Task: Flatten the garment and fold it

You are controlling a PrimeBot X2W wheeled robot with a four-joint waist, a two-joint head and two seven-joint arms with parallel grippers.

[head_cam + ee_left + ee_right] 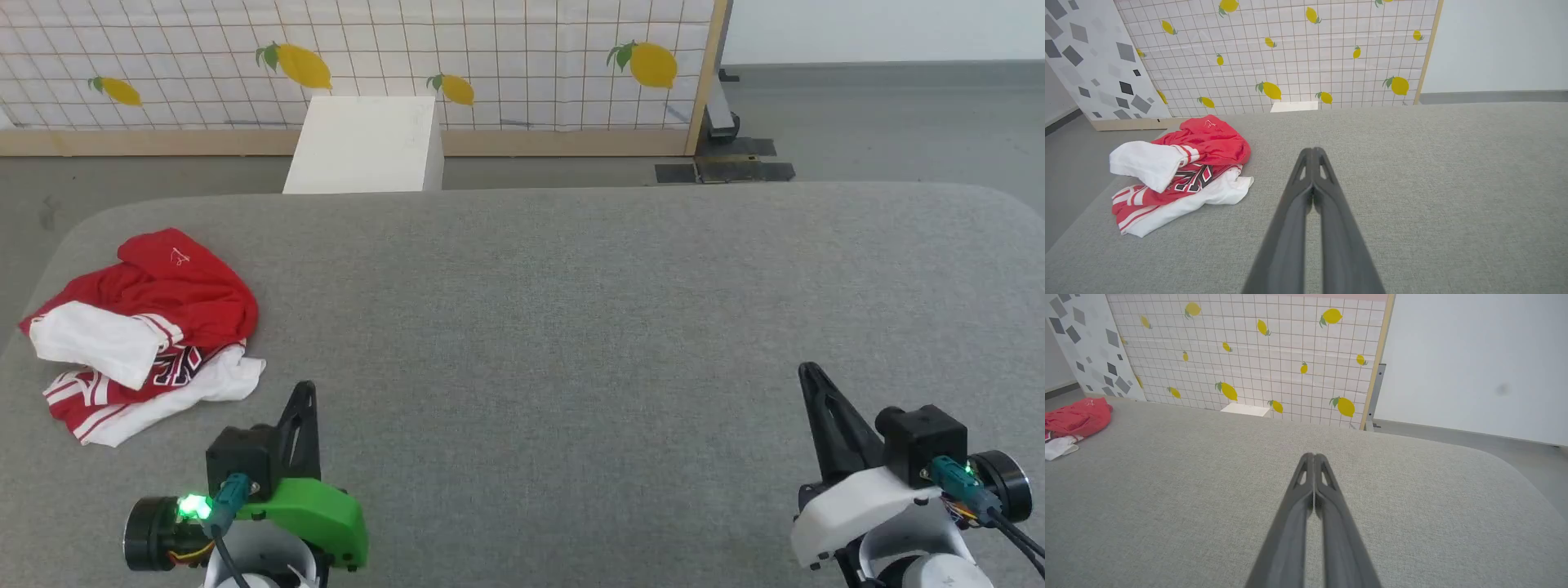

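Grey fabric tabletop (571, 286) holds the garment (180, 302), crumpled near its left edge ahead of the left gripper (305, 390); that and the right gripper (808, 371) have jaws pressed together, empty. Light, limp jersey likely drapes and bunches, so pinching the white sleeve (90, 343) edge seems best.

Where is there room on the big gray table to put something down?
Nearly everywhere. The gray table is bare from the crumpled red-and-white garment at its left end all the way to the right edge, including the wide stretch between the left gripper and the right gripper, both shut. Only the left corner, where the garment lies, is crowded.
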